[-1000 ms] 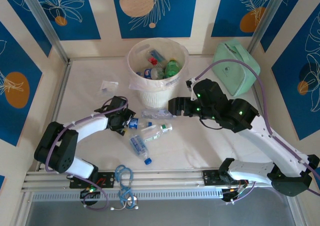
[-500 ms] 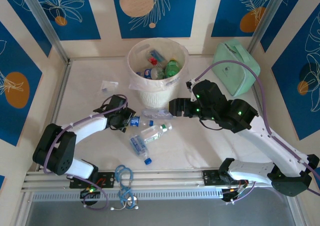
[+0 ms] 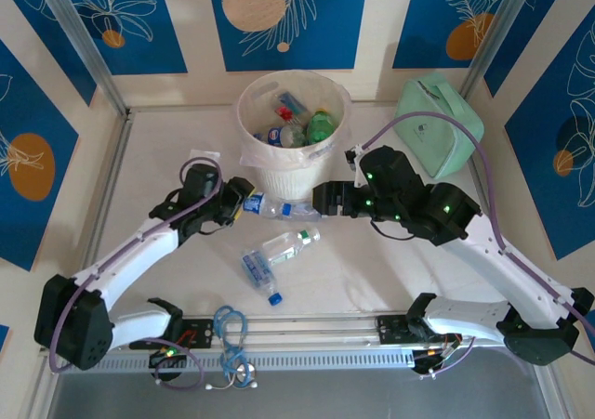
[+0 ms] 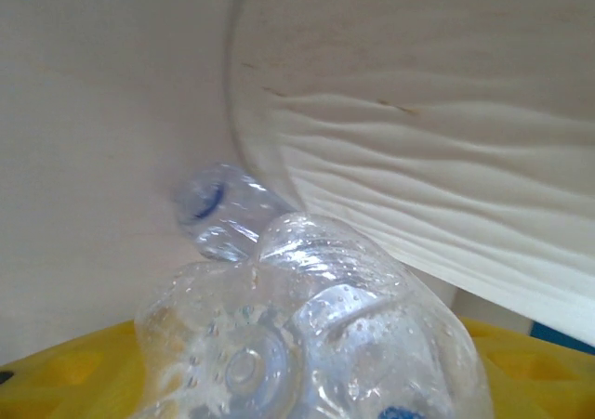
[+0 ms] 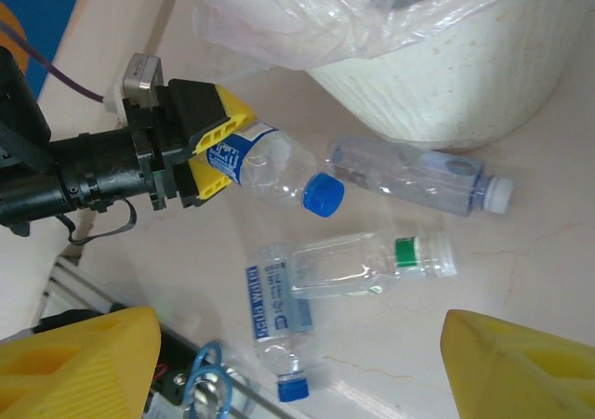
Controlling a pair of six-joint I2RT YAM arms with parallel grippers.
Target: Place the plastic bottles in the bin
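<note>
Pale table [image 3: 372, 270], blue leaf-print walls [image 3: 288, 19].
The left gripper [image 5: 217, 150] clamps a bottle [image 5: 274, 173] beside the bin [image 3: 279, 173]; the right gripper [image 3: 319, 198] gapes, empty; three bottles [image 5: 358, 266] lie on the table.

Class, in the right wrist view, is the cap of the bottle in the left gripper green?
No: the bottle in the left gripper has a blue cap.

No legible text anywhere. In the right wrist view, the upper bottle [image 5: 251, 163] and lower bottle [image 5: 277, 312] carry white print on blue, too blurred to read.
</note>
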